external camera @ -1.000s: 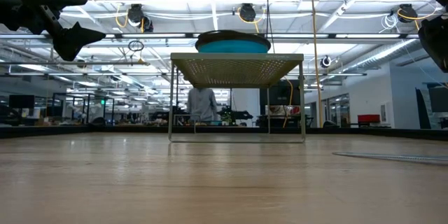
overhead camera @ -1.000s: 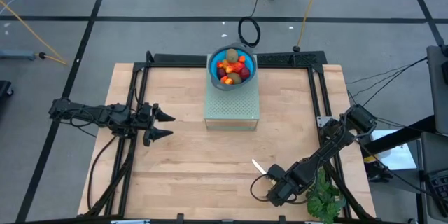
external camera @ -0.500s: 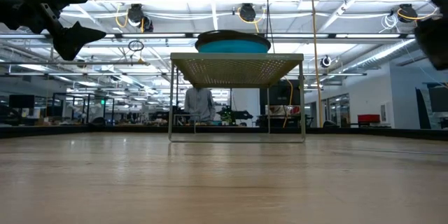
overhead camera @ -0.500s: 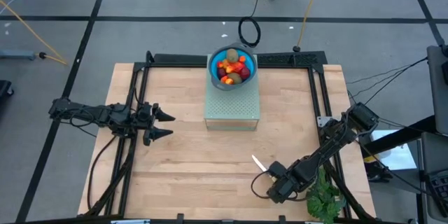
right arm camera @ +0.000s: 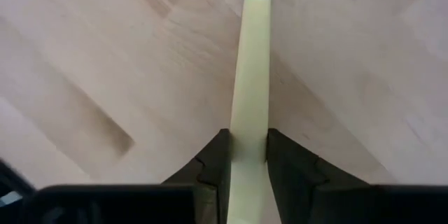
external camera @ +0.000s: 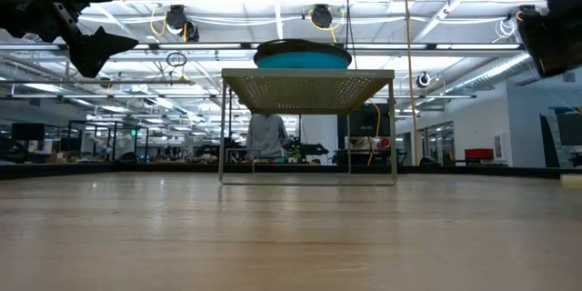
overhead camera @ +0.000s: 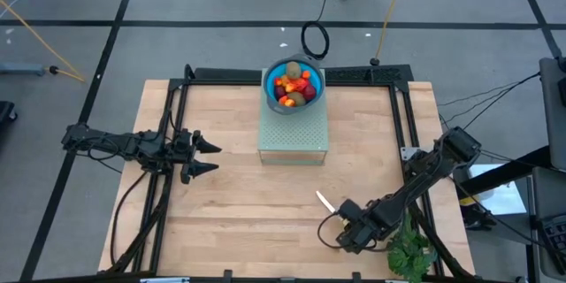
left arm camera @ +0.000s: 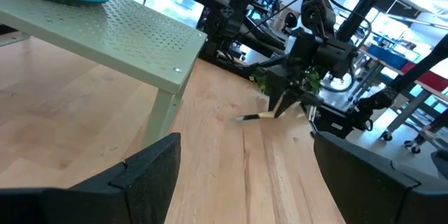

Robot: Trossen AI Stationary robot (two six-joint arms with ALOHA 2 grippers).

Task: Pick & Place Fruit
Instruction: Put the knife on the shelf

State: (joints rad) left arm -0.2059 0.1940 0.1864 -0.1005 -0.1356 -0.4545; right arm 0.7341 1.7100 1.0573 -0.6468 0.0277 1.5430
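fruit (overhead camera: 294, 87) | red, orange, kiwi-brown pieces | heaped in blue bowl (overhead camera: 271, 101) | on raised green stand (overhead camera: 293, 140)

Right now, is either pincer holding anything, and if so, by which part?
The right pincer is shut on the long cream knife, gripping its handle with the blade pointing away. The left pincer is open and holds nothing.

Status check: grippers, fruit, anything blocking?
Right gripper shut on cream-handled knife. Left gripper open, idle. Toy fruit in blue bowl on green perforated stand. Nothing blocking.
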